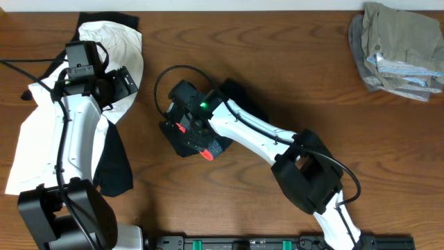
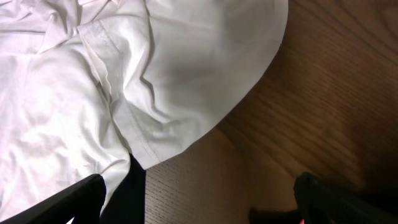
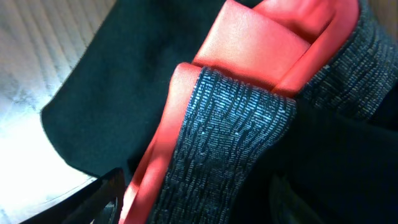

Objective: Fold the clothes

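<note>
A white garment (image 1: 116, 40) with black parts (image 1: 112, 165) lies crumpled at the table's left; its hem shows in the left wrist view (image 2: 155, 74). My left gripper (image 1: 122, 80) hovers over its right edge, open and empty, fingers wide apart over cloth and bare wood (image 2: 199, 205). A dark garment with red lining and blue-grey knit trim (image 1: 208, 149) lies bunched at the centre. My right gripper (image 1: 190, 129) is low on it, open, with the knit trim (image 3: 236, 124) and red lining (image 3: 249, 43) between its fingers (image 3: 199, 202).
A stack of folded khaki and grey clothes (image 1: 399, 48) sits at the back right corner. Bare wooden table (image 1: 291, 62) lies between the centre and that stack. The right arm's black cable loops over the dark garment (image 1: 163, 76).
</note>
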Action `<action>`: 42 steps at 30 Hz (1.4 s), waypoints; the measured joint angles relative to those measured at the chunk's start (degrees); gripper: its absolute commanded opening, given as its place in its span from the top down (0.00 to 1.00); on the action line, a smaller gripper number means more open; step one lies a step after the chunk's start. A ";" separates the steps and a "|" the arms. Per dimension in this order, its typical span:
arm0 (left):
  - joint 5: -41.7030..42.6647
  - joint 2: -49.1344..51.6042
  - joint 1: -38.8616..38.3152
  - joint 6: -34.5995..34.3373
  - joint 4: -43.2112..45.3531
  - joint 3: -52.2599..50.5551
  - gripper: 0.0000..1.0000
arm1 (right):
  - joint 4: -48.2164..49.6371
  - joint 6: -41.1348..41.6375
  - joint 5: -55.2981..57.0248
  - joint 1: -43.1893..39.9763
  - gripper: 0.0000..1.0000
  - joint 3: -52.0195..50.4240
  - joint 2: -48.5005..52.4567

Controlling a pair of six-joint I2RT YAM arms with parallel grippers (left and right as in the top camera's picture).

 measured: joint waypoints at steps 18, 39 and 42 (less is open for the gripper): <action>0.00 0.00 0.00 0.00 0.00 0.00 0.02 | 2.21 -2.08 6.16 0.00 0.99 0.04 0.98; 0.00 0.00 0.00 0.00 0.00 0.00 0.02 | 1.53 2.34 -1.51 -5.11 0.99 12.83 1.62; 0.00 0.00 0.00 0.00 0.02 0.00 0.02 | 0.98 2.40 -4.70 -4.61 0.99 13.38 1.62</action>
